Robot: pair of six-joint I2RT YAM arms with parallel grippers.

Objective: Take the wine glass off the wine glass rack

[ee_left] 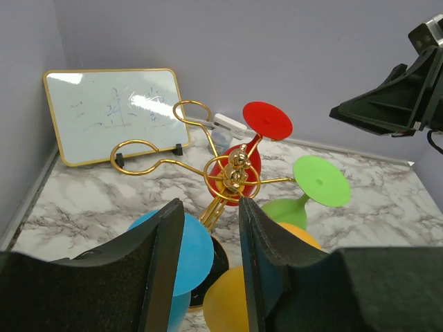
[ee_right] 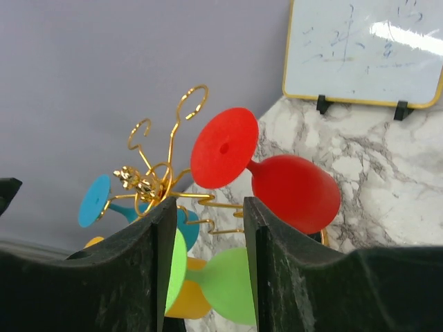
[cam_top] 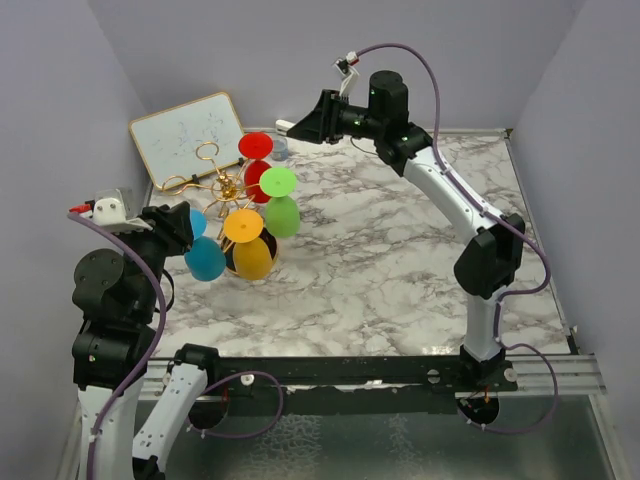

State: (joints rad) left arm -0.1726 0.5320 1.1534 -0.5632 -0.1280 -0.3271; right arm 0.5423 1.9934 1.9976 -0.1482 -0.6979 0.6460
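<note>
Red wine glass hanging on wine glass rack, left gripper spread, right gripper spread

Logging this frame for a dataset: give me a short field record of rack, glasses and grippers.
rack: wine glass rack, upright on the table
glasses hung: red glass, green glass, orange glass, blue glass; all foot up
left gripper: open, empty, beside blue glass
right gripper: open, empty, raised behind rack
backdrop: white board
</note>
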